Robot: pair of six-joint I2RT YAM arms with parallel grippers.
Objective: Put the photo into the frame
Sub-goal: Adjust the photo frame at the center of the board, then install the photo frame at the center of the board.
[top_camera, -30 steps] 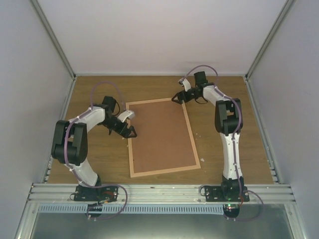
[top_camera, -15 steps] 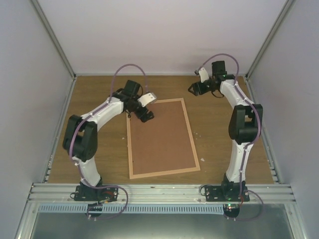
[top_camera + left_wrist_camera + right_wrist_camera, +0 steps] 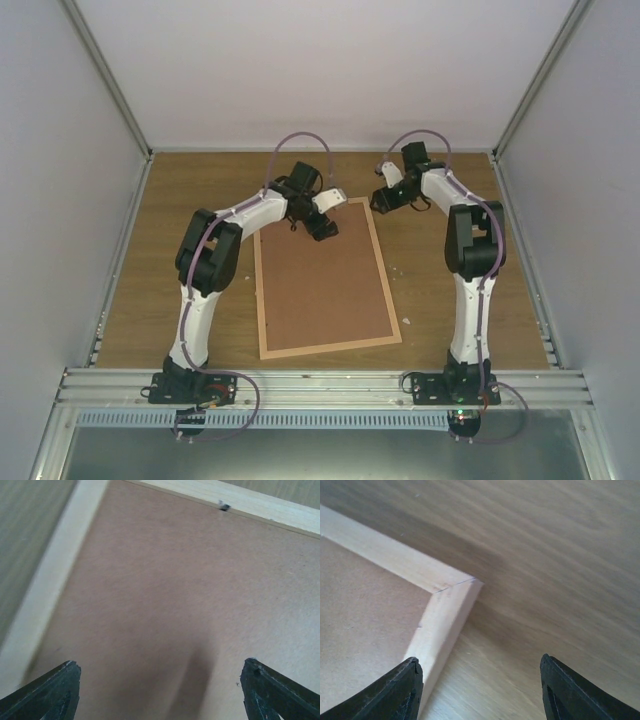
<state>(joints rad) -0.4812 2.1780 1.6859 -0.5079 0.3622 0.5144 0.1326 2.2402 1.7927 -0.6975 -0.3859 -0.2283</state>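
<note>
One frame [image 3: 261, 290] lies flat at the centre of the worktop [image 3: 180, 200], long sides running away from the arm bases, slightly skewed. It has four thin light wood rails. One plain brown backing board [image 3: 322, 275] fills the opening and faces up. At least two small white scraps [image 3: 397, 270] lie on the worktop just beside the right rail.

Left wrist view: the backing board [image 3: 165, 605] fills most of the picture. The far rail of the frame [image 3: 50, 595] runs along one side, and the right rail crosses the top. One small dark tab [image 3: 224, 506] sits on the inner edge of the right rail.

Right wrist view: the far right mitred corner of the frame [image 3: 445, 600] lies on the bare worktop [image 3: 545, 580].

Two hands are in view.
- Left hand [image 3: 322, 226]: over the far part of the backing board. Both fingertips [image 3: 55, 690] are spread wide with only board between them. Nothing is held. Contact with the board cannot be determined.
- Right hand [image 3: 381, 198]: at the far right corner of the frame. The fingers [image 3: 395, 690] are spread. One is above the right rail, the other above bare wood. Nothing is held.
</note>
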